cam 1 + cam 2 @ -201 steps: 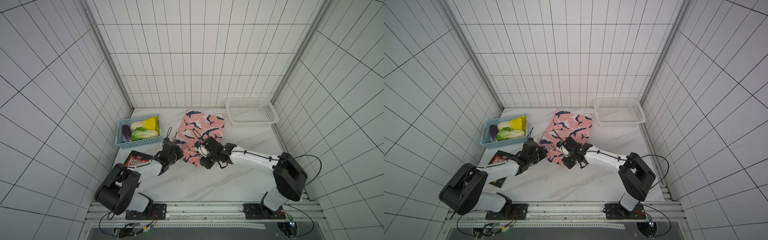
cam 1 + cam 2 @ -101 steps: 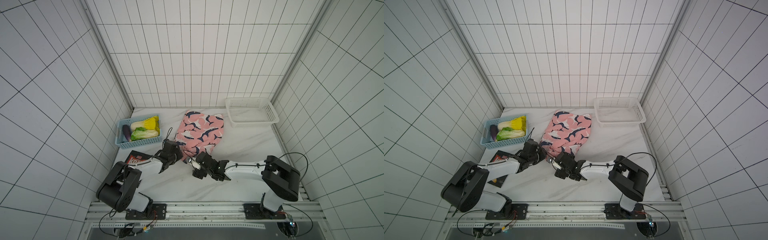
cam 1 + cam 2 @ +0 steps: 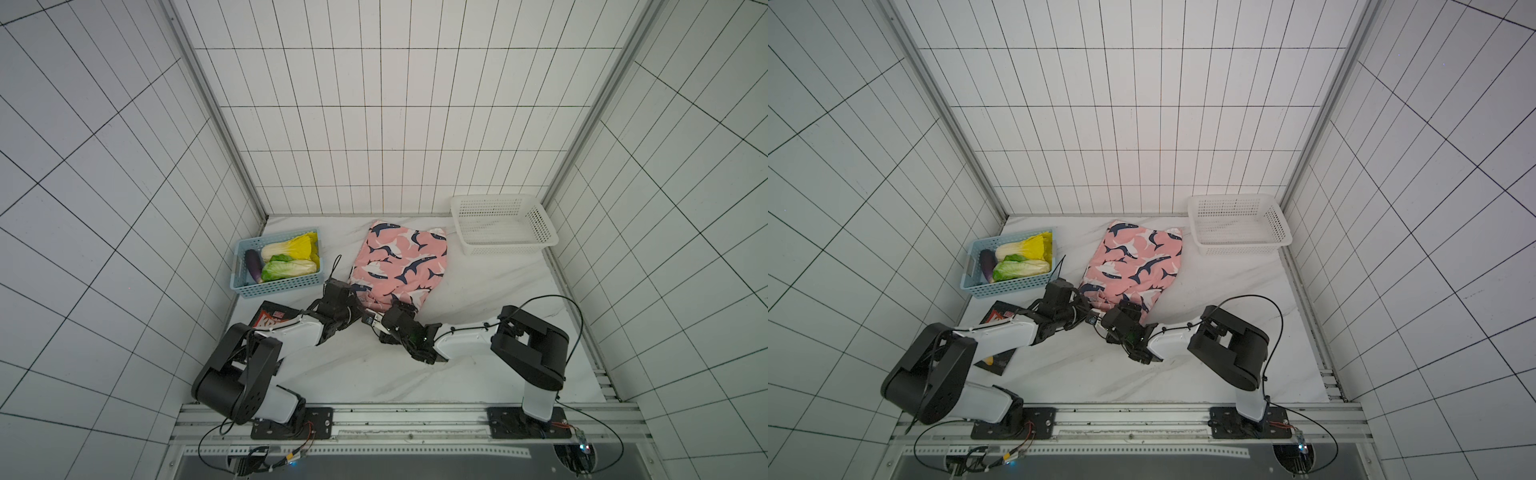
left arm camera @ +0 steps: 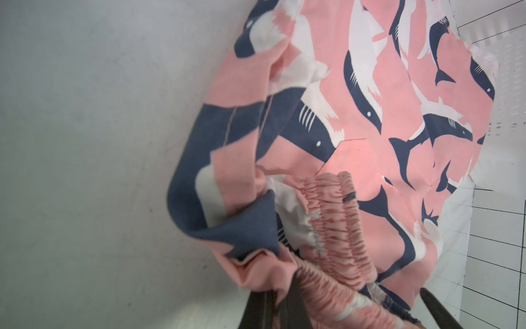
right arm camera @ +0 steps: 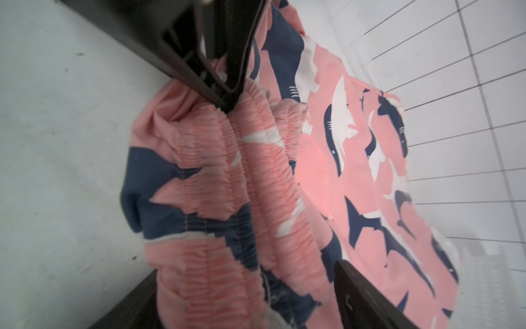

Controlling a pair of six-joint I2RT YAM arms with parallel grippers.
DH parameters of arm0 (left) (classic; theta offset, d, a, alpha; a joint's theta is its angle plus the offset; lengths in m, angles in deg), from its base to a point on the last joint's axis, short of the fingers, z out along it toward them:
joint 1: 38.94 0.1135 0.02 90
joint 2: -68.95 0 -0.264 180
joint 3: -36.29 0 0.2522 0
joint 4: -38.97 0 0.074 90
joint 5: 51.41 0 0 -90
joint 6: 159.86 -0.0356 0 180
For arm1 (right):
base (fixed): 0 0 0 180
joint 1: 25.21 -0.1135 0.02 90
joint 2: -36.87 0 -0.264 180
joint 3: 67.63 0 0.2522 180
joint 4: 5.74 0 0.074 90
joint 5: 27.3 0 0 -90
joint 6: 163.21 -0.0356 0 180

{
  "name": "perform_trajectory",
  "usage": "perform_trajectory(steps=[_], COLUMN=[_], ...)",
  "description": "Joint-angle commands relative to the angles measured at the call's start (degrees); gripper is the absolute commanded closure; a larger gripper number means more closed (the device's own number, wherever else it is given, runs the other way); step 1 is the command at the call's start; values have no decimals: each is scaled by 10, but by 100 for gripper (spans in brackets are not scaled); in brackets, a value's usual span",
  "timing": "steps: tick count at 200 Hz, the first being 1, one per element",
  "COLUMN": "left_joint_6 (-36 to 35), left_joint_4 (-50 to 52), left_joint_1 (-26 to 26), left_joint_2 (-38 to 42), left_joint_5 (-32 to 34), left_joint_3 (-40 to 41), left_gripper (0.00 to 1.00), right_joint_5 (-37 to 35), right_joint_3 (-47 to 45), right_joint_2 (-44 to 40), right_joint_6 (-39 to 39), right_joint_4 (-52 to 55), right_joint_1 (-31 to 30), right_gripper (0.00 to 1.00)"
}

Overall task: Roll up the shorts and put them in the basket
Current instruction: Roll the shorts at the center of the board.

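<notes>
Looking down on a white marble worktop [image 3: 498,286] in both top views, two robot arms reach in from the near edge. At the far left stands a blue basket [image 3: 275,289] holding two cabbages [image 3: 291,250] and a purple aubergine [image 3: 253,266]. Just in front of it a dark snack packet [image 3: 270,322] lies flat, partly under the left arm.

The left tool [image 3: 360,306] is fully closed, pinching the near left corner of the shorts [image 3: 403,259] at the gathered elastic waistband [image 5: 256,171]. The right wrist view shows its dark tips clamped on the bunched pink fabric.

The shorts, pink with navy-and-white sharks, lie in the middle of the worktop between the two baskets. Their far part is spread flat towards the back wall, and the near waistband edge is crumpled and folded over on itself.

The right tool [image 3: 388,312] sits just beside the left one at the same near edge. Its jaws stand wide apart, straddling the waistband without gripping it.

At the far right, in the back corner, a white mesh basket [image 3: 505,250] stands close to the shorts' far right corner.
</notes>
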Motion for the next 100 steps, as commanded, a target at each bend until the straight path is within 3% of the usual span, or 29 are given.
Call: perform_trajectory(steps=[1,42,100], left_joint_6=[-2,0,1], left_joint_4=[24,22,23], left_joint_1=[5,8,9], left_joint_2=[4,-8,-9], left_joint_5=[-11,-18,-22], left_joint_3=[-11,-13,-12], left_gripper=[100,100,100], right_joint_5=[-56,-91,-105], right_joint_3=[-33,-50,-57], right_joint_2=[5,-7,-19], right_joint_6=[36,132,181], right_joint_4=[4,-49,-97], right_joint_1=[-11,-44,-67], right_gripper=[2,1,1])
